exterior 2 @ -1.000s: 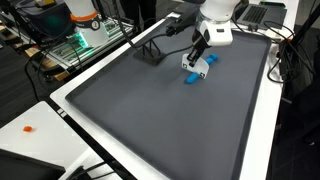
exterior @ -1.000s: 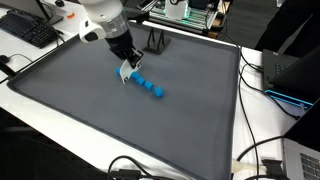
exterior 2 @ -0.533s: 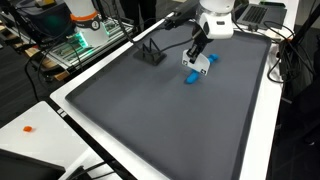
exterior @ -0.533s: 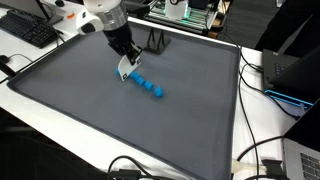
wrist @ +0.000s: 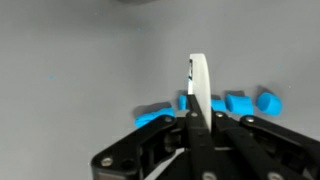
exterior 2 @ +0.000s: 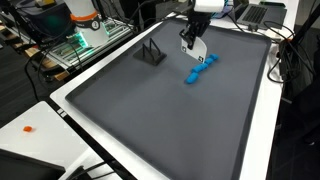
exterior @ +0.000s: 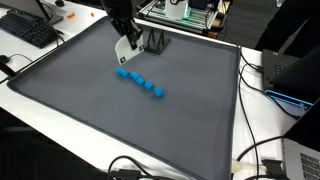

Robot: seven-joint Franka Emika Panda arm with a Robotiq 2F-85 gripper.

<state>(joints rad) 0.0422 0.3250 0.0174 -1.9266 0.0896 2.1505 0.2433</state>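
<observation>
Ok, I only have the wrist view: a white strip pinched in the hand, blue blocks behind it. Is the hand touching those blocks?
Observer: No. The hand, with its white strip, hangs apart from the blue blocks in both exterior views.
Operator: Anything else on the mat?
Observer: A black wire stand, standing apart from the blocks.
Operator: And off the mat?
Observer: A keyboard, past one corner.

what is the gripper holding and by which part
A thin white piece, pinched at one end in the shut gripper; its free end sticks out toward the blue blocks.
</observation>
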